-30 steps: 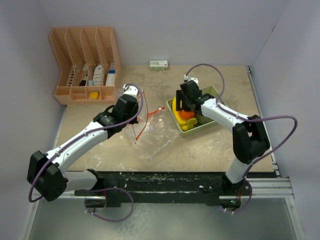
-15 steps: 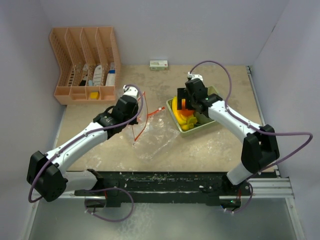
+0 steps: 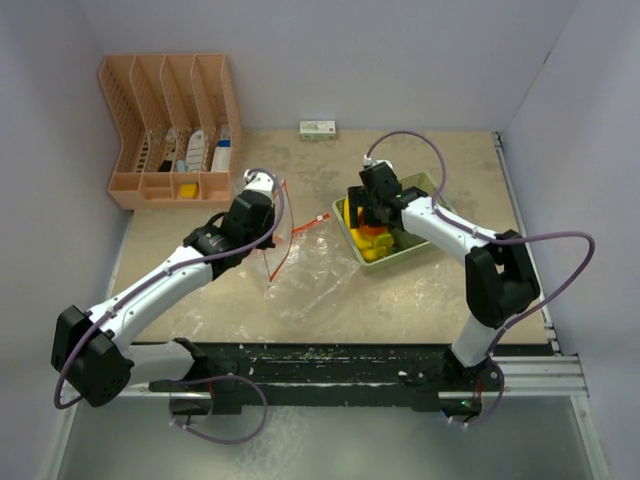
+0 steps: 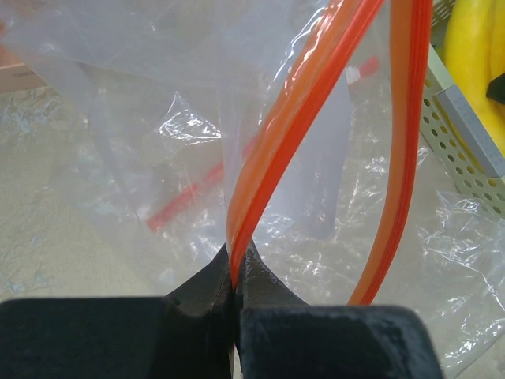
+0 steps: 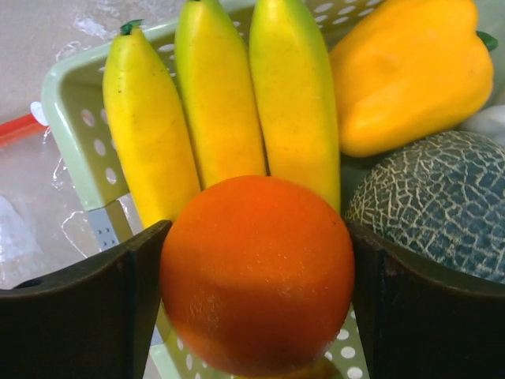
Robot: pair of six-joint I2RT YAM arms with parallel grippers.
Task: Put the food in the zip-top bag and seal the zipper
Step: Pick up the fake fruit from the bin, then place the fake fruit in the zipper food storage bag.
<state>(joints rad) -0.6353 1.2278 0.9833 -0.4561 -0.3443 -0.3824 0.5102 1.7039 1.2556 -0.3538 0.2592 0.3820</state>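
My right gripper (image 3: 372,218) (image 5: 256,237) is over the pale green tray (image 3: 418,246) (image 5: 67,103), closing on a round orange (image 5: 256,272) with a finger at each side. Under it lie a bunch of yellow bananas (image 5: 221,103), a yellow pepper (image 5: 410,75) and a netted green melon (image 5: 442,197). My left gripper (image 3: 268,228) (image 4: 234,264) is shut on the orange-red zipper strip (image 4: 260,181) of the clear zip-top bag (image 3: 310,270) (image 4: 158,118). It holds the mouth open and raised, left of the tray.
A peach slotted organizer rack (image 3: 170,130) stands at the back left. A small white and green box (image 3: 318,129) lies at the back wall. Walls close in the table at the back and on the right.
The right wrist swung slightly right and up, then back left over the tray with the orange between its fingers. The left arm and bag have hardly moved.
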